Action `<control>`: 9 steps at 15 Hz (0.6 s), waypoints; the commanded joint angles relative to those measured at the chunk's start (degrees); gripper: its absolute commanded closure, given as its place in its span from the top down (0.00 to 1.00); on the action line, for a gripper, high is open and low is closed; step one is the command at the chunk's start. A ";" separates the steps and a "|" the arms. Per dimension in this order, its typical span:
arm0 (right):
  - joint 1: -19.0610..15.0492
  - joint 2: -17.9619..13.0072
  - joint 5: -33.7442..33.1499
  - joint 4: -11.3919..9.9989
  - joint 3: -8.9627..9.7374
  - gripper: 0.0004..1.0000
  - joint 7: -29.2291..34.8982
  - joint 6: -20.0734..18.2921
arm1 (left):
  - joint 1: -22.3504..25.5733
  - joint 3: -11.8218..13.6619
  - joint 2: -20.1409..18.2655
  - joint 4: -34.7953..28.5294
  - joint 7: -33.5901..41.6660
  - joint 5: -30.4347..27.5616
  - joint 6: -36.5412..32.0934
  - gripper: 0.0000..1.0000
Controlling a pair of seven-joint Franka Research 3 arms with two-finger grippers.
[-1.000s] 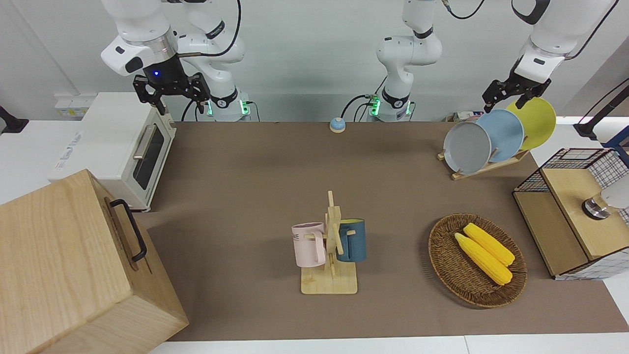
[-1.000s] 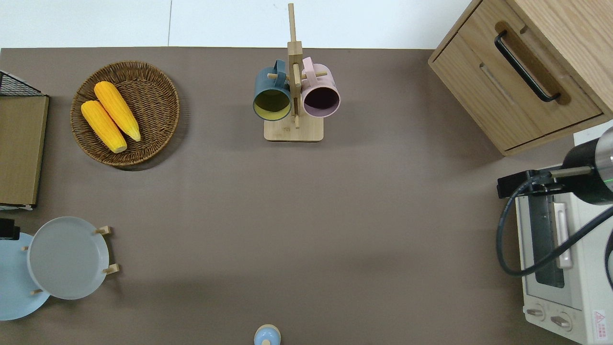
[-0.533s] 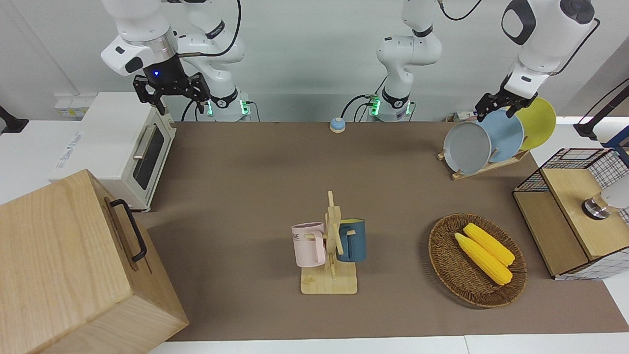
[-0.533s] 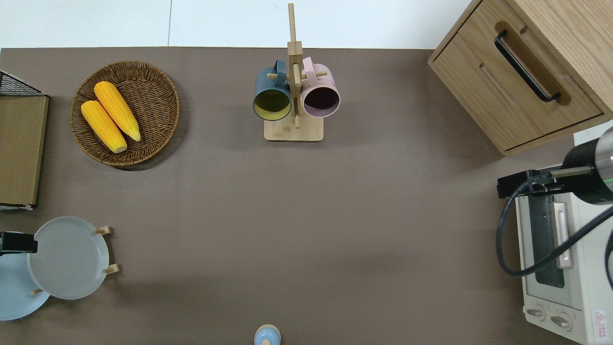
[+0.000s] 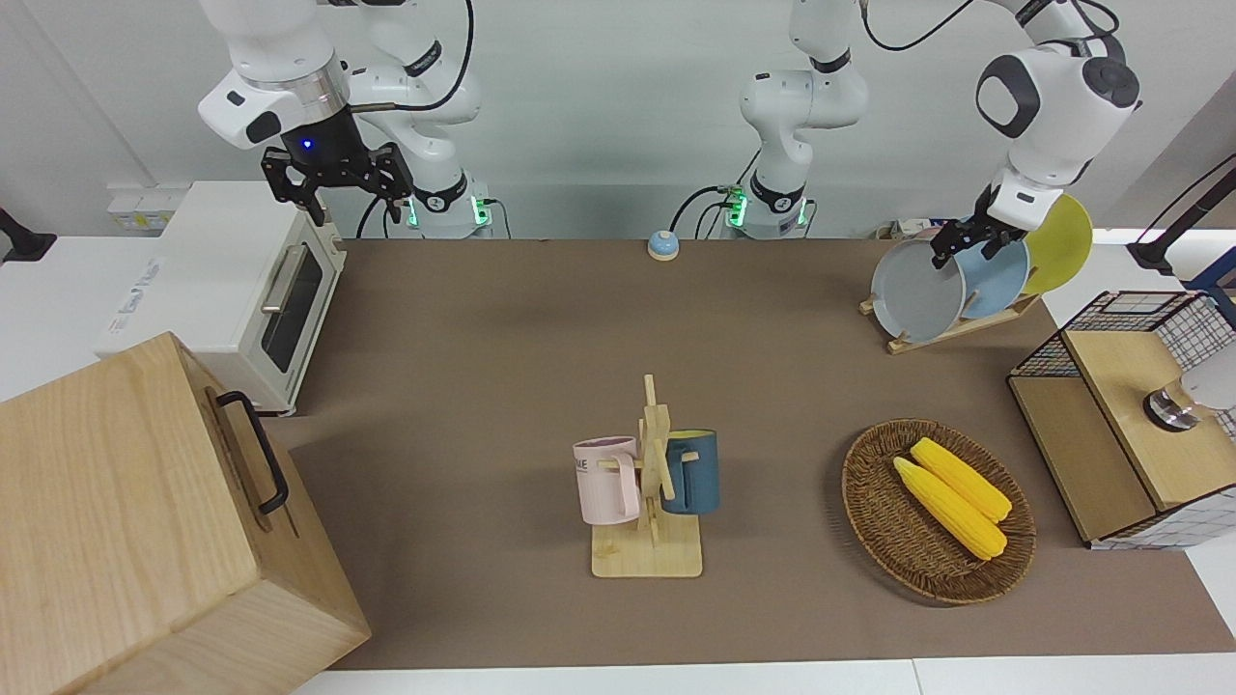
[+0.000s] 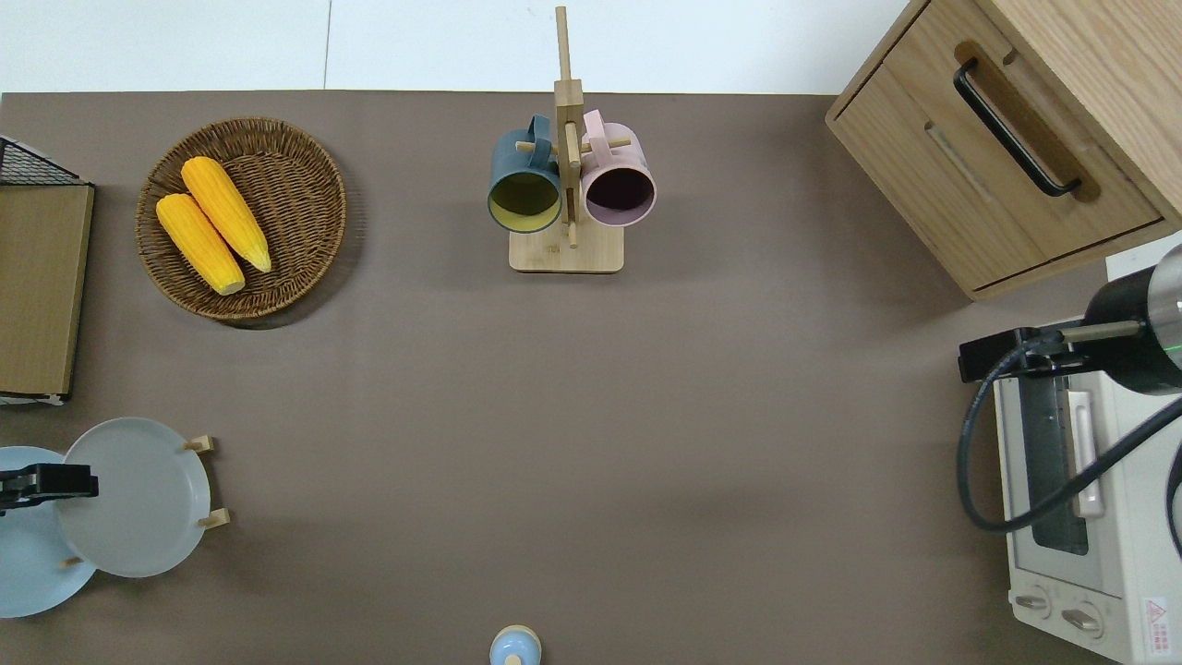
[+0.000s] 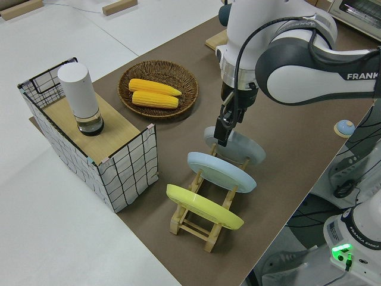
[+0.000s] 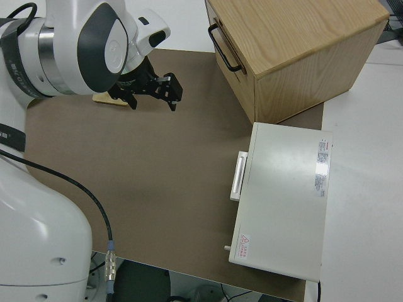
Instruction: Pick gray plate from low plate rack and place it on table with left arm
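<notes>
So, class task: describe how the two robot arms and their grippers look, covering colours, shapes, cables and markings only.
Both arms are white, rounded and jointed, with dark grey joint caps and black cables. The left arm carries FRANKA lettering and ends in a plain black two-finger left gripper. The right arm has a silver wrist ring, a blue light, and a black right gripper.

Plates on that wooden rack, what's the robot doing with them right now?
The left gripper is down at the top rim of the gray plate, which stands in the low plate rack ahead of a light blue plate and a yellow plate. The gray plate is not yet lifted out; it sits in its slot at the rack's end toward the middle of the table. The right arm is parked.
</notes>
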 commanded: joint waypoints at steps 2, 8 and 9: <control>-1.43 -0.12 1.09 0.42 1.03 0.99 0.53 -0.89 | -0.65 0.35 -2.18 -5.33 -0.67 0.49 3.70 0.99; -1.43 -0.12 1.09 0.42 1.03 0.99 0.53 -0.89 | -0.91 0.35 -1.74 -6.04 -0.58 -0.82 3.44 0.35; -1.43 -0.12 1.09 0.42 1.03 0.99 0.53 -0.89 | -1.26 0.43 -1.65 -6.13 -0.58 -1.26 3.36 0.28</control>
